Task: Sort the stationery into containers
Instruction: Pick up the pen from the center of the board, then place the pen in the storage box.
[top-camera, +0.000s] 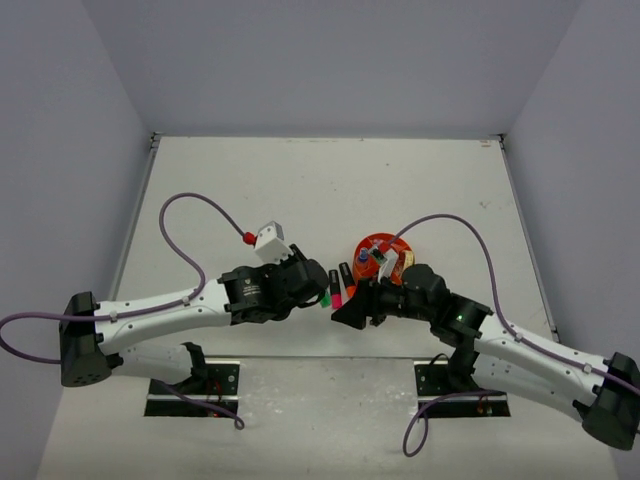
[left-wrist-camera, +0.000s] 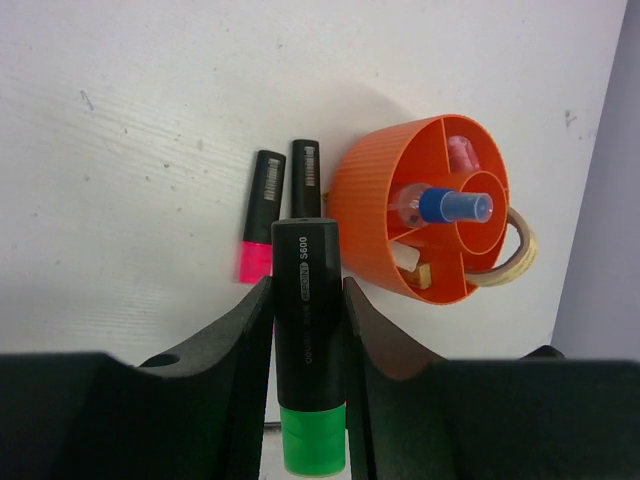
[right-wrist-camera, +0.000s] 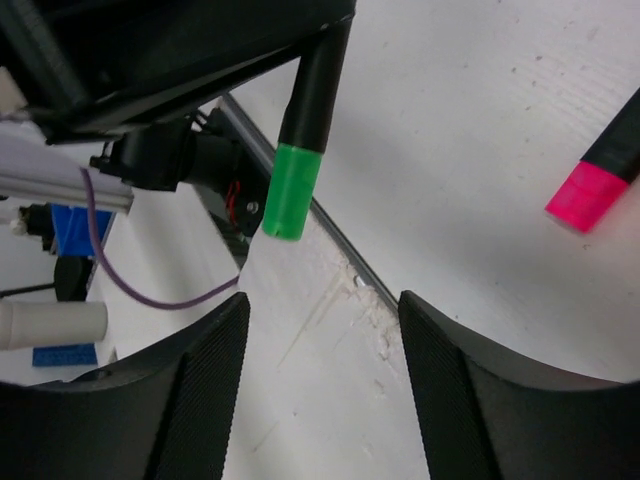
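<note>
My left gripper (top-camera: 318, 291) is shut on a black marker with a green cap (left-wrist-camera: 306, 330), held above the table with the cap toward the near edge. In the left wrist view the orange organiser (left-wrist-camera: 370, 220) stands just right of it and holds a small clear bottle with a blue cap (left-wrist-camera: 445, 205), a pink item (left-wrist-camera: 460, 152) and other bits. A cream tape roll (left-wrist-camera: 520, 250) shows at its right rim. Two black markers, one pink-capped (left-wrist-camera: 262, 230) and one (left-wrist-camera: 305, 175) beside it, lie by the organiser's left side. My right gripper (top-camera: 345, 312) is open and empty, just near of the organiser (top-camera: 368, 244).
The right wrist view looks over the table's near edge and metal strip (right-wrist-camera: 340, 240), with the green cap (right-wrist-camera: 285, 195) and the pink cap (right-wrist-camera: 585, 195) in sight. The left arm's purple cable (top-camera: 180, 220) loops over the table at left.
</note>
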